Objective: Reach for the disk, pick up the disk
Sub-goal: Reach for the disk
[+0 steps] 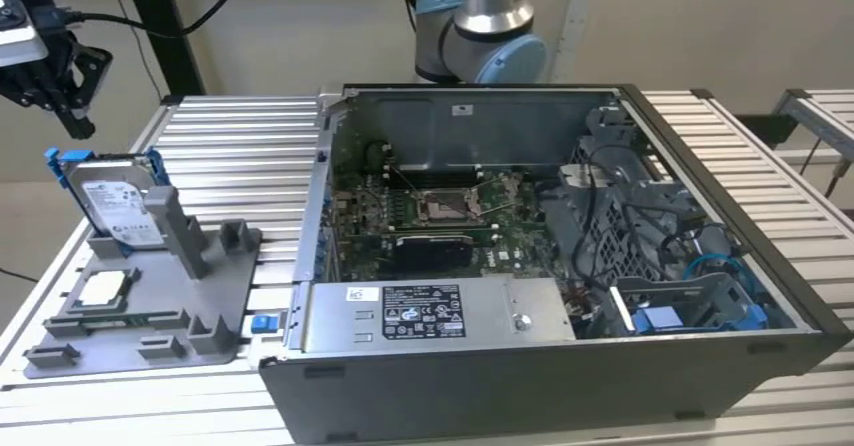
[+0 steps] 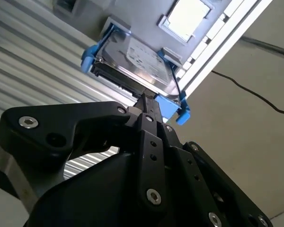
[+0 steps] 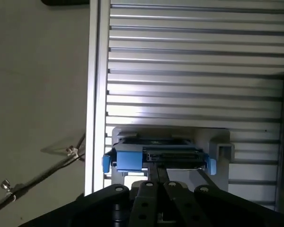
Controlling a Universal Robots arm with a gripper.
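Ribbed metal table [image 1: 240, 146], blue-framed silver-grey disk [image 1: 118, 201] standing upright, white label, gripper [image 1: 78, 124] above, pinched together, empty

I'm looking at a robotics lab here: slatted aluminium table [image 1: 240, 131] across the frame, an opened computer case [image 1: 561, 391] centre, grey parts fixture [image 1: 220, 286] lower left, the arm's base [image 1: 483, 41] top centre.

Arm [image 1: 497, 1]: silver-grey tube, grey joint housings, light-blue round caps [image 1: 514, 61]. Gripper [image 2: 144, 101]: matte black all over, angular linkage bars, chunky rounded knuckle blocks, slim fingers [image 2: 150, 116] tapering narrow. Silver screw heads [image 2: 28, 122] on pivots, smaller dark holes along the bars. Bare grey metal patch at the housing edge.
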